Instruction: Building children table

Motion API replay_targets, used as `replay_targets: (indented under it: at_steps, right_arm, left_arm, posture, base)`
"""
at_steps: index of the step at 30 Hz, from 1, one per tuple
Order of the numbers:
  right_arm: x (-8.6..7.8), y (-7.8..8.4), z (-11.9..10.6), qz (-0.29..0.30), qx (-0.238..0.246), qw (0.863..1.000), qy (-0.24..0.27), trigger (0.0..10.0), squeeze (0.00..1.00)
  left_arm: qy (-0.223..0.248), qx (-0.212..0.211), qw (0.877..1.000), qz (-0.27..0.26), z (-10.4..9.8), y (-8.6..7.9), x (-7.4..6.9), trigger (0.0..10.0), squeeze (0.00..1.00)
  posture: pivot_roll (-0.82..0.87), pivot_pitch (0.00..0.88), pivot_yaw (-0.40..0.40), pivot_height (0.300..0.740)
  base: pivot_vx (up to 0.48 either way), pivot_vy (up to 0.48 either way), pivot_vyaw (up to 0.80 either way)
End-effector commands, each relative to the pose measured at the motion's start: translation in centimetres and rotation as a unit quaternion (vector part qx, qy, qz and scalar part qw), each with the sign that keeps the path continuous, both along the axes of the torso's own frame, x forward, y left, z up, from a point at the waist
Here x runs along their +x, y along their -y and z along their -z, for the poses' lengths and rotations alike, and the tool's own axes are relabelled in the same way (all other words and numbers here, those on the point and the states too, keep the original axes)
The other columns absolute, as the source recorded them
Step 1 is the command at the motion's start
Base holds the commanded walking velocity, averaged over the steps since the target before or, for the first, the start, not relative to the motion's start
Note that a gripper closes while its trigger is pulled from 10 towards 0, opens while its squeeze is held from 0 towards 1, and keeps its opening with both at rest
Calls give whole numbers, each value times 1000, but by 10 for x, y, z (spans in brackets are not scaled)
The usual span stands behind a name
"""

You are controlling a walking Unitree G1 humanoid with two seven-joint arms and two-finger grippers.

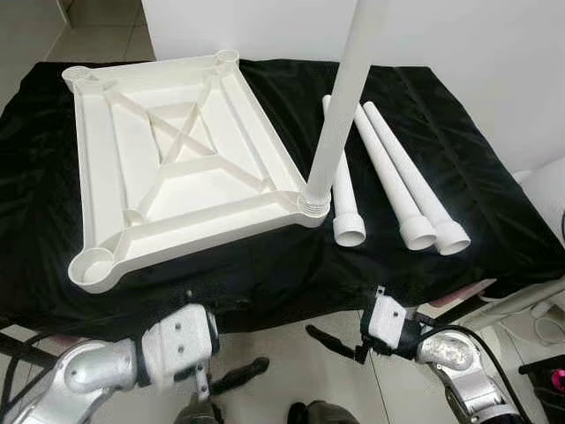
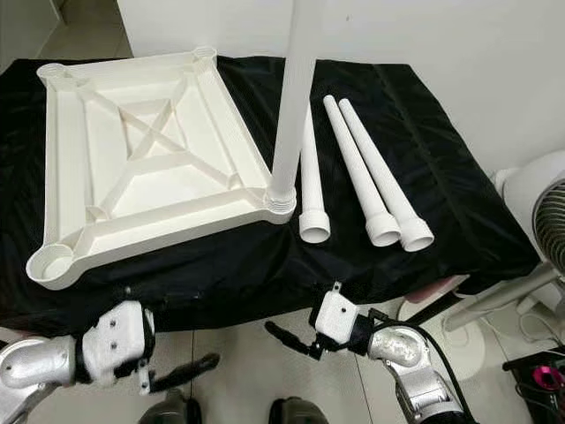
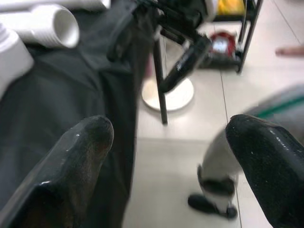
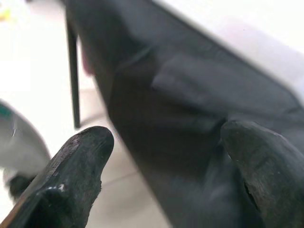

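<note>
A plain home room is showing here: pale glossy floor tiles (image 1: 291,353) are running under a black cloth-draped table (image 1: 459,168), a white pedestal fan (image 2: 538,221) is standing beside a bare white wall (image 1: 477,44).

The upright leg (image 1: 340,106) runs off the top edge; the black cloth (image 4: 190,118) is blurred.

Left gripper (image 1: 237,375) low, jaws apart, right gripper (image 1: 334,343) low, jaws apart, tips pointing toward each other
</note>
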State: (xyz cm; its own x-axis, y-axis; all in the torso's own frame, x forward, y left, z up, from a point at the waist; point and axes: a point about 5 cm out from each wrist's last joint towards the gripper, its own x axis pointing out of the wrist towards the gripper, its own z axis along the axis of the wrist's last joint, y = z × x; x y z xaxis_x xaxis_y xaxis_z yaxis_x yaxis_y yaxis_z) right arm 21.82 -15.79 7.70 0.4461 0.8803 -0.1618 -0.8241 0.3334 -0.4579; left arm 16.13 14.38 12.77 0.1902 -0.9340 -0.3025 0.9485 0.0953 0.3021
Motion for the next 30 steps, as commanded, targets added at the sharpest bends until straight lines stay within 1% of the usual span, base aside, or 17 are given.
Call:
replay_targets:
  at_steps: [1,7,11,13,14,16,17,18,20,23,24,25,26,27,28,29,30]
  right_arm:
    - [-5,2,10,-10,-24,1000,-6,10000,0]
    - [-11,9,30,-1,-54,998,-28,10000,0]
    - [-15,13,41,5,-65,997,-44,10000,0]
    - [-16,16,50,15,-71,996,-57,10000,0]
    - [-16,16,50,15,-71,996,-57,10000,0]
    - [-18,21,64,45,-76,992,-88,10000,0]
    - [-18,21,64,45,-76,992,-88,10000,0]
    - [-19,23,69,59,-75,990,-99,10000,0]
    - [-23,28,83,99,-79,983,-134,10000,0]
    - [-25,30,89,116,-80,979,-149,10000,0]
    - [-27,33,96,140,-79,972,-170,10000,0]
    - [-27,33,96,140,-79,972,-170,10000,0]
    - [-28,37,104,181,-69,961,-199,10000,0]
    - [-28,37,104,181,-69,961,-199,10000,0]
    - [-27,41,110,235,-53,943,-229,10000,0]
    - [-27,41,110,235,-53,943,-229,10000,0]
    - [-26,44,115,270,-42,929,-249,10000,0]
  left_arm:
    - [-10,23,999,26,9,-1,-7,10000,0]
    - [-28,50,998,28,26,-5,-12,10000,0]
    - [-45,58,997,27,36,-8,-11,10000,0]
    - [-62,63,996,18,46,-11,-10,10000,0]
    - [-62,63,996,18,46,-11,-10,10000,0]
    - [-85,75,994,-9,65,-16,-8,10000,0]
    - [-85,75,994,-9,65,-16,-8,10000,0]
    - [-91,82,992,-20,73,-19,-7,10000,0]
    - [-118,100,987,-50,92,-24,-6,10000,0]
    - [-129,105,984,-63,99,-25,-5,10000,0]
    - [-142,110,980,-87,109,-28,-4,10000,0]
    - [-142,110,980,-87,109,-28,-4,10000,0]
    - [-165,114,972,-120,122,-32,-2,10000,0]
    - [-165,114,972,-120,122,-32,-2,10000,0]
    - [-192,119,961,-162,137,-36,-1,10000,0]
    - [-192,119,961,-162,137,-36,-1,10000,0]
    - [-211,122,951,-189,147,-39,-1,10000,0]
  posture:
    - [9,106,-19,740]
    - [6,101,-15,740]
    - [0,103,-11,740]
    - [-5,103,-5,740]
    - [-5,103,-5,740]
    - [-8,103,-3,740]
    - [-8,103,-3,740]
    - [-8,103,-3,740]
    - [-10,102,-4,740]
    - [-11,103,-4,740]
    - [-11,102,-2,740]
    - [-11,102,-2,740]
    - [-13,101,-3,740]
    - [-13,101,-3,740]
    - [-14,101,-5,740]
    - [-14,101,-5,740]
    - [-14,101,-5,740]
  base:
    - [0,0,0]
    - [0,0,0]
    - [0,0,0]
    - [0,0,0]
    - [0,0,0]
    - [0,0,0]
    - [0,0,0]
    - [0,0,0]
    - [0,0,0]
    - [0,0,0]
    - [0,0,0]
    - [0,0,0]
    - [0,0,0]
    - [0,0,0]
    - [0,0,0]
    - [0,0,0]
    - [0,0,0]
